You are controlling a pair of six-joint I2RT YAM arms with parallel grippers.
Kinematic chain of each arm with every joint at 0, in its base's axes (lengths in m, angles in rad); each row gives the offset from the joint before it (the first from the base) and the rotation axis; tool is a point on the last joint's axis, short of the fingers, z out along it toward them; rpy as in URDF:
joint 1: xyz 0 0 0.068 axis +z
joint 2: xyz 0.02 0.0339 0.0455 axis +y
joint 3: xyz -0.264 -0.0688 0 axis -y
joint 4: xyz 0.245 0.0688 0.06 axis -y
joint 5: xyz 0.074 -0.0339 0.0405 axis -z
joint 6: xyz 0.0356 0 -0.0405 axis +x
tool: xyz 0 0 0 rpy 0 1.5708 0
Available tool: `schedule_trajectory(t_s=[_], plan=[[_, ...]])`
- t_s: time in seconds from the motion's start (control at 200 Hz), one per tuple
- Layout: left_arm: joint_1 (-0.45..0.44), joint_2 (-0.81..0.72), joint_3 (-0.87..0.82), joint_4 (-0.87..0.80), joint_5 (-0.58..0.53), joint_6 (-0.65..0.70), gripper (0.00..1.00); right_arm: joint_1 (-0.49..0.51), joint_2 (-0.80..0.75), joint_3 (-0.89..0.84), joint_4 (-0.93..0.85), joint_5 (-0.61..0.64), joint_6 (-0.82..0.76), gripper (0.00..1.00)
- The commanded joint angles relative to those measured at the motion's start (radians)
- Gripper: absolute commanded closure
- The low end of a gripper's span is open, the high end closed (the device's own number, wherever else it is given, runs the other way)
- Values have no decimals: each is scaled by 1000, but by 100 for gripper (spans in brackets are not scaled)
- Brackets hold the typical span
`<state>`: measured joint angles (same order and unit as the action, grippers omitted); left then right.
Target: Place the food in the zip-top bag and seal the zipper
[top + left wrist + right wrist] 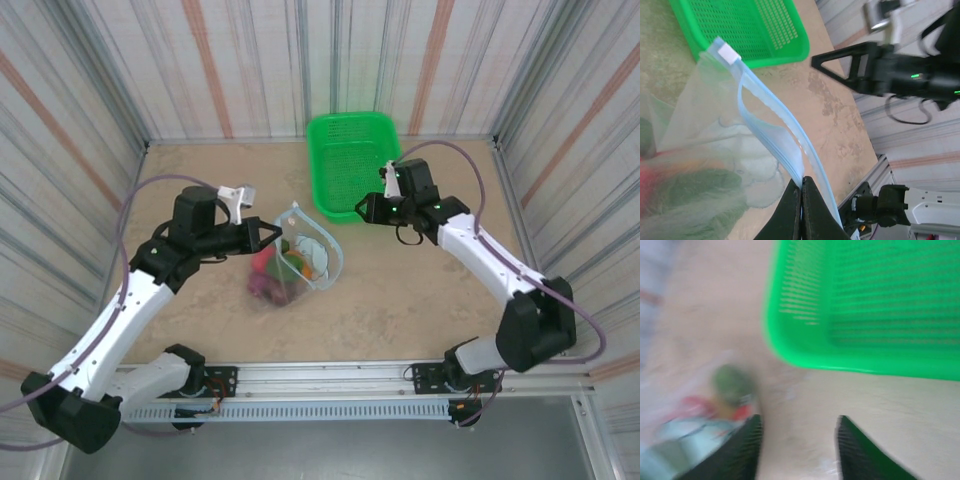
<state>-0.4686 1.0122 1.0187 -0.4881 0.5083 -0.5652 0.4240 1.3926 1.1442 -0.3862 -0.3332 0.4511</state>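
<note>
The bag [295, 262] lies on the table [420, 290] a little left of centre, with the food [270, 268] bunched in its lower half: red, green and orange shapes show through the plastic, but I cannot count them. The zipper [772, 117] is not closed. Its 2 blue strips bow apart into an open loop, and a white tab [730, 52] sits at the far end. The left gripper [801, 187] is clamped on 1 side of the open zipper, partway along, fingertips pressed together with the strip between them. The right gripper [362, 208] hovers to the right of the bag with its fingers spread and nothing between them; its wrist view is blurred, so how close it is to the bag cannot be told there. The main risk, as I judge it, is that only 1 side of the mouth is held. A pull along the strip could drag or tip the light bag rather than close it, and food could roll out of the gap. The grip is at the very fingertips on slick plastic, so it may also slip off. The green basket [350, 160] stands just beyond the right gripper, close enough to be nudged on a swing. Between that gripper and the bag's far end is the near end of the basket.
</note>
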Motion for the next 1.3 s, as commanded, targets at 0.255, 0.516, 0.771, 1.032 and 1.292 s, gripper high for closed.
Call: schedule_trajectory(t_s=[0.255, 0.516, 0.771, 1.032, 1.292], plan=[[-62, 28, 9, 60, -12, 3, 100, 124, 49, 75, -47, -362, -121, 30], [-74, 38, 16, 52, -13, 4, 100, 158, 236, 247, -129, -280, -139, 52], [-115, 48, 37, 32, -18, 14, 87, 176, 271, 285, -126, -277, -132, 85], [-144, 45, 167, -150, -96, 80, 53, 240, 254, 393, -265, 17, -160, 100], [-151, -53, 258, -286, -427, 189, 52, 270, 188, 496, -292, 86, -206, 100]])
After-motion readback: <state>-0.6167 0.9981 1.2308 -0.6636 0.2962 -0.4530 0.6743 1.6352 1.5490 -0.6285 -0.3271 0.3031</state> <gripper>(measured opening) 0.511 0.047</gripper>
